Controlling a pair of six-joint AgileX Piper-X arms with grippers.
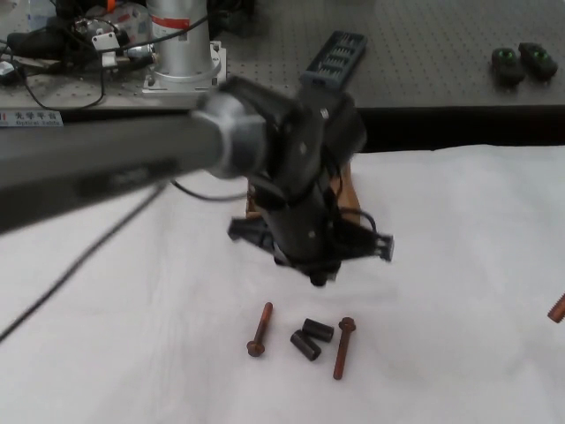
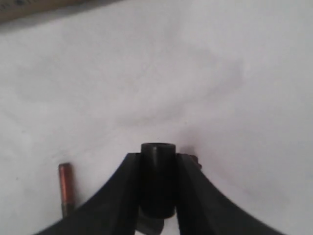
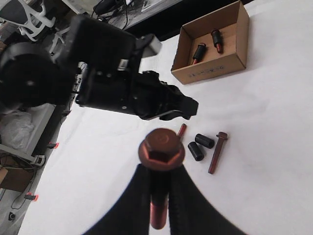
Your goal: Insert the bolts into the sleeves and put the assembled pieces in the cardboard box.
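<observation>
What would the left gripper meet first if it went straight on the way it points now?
Most likely the white cloth; the left gripper, shut on a sleeve, points at it.

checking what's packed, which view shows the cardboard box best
The right wrist view: the cardboard box sits open with two assembled pieces inside. In the high view an arm hides all but a brown edge. The left wrist view catches maybe its wall.
</observation>
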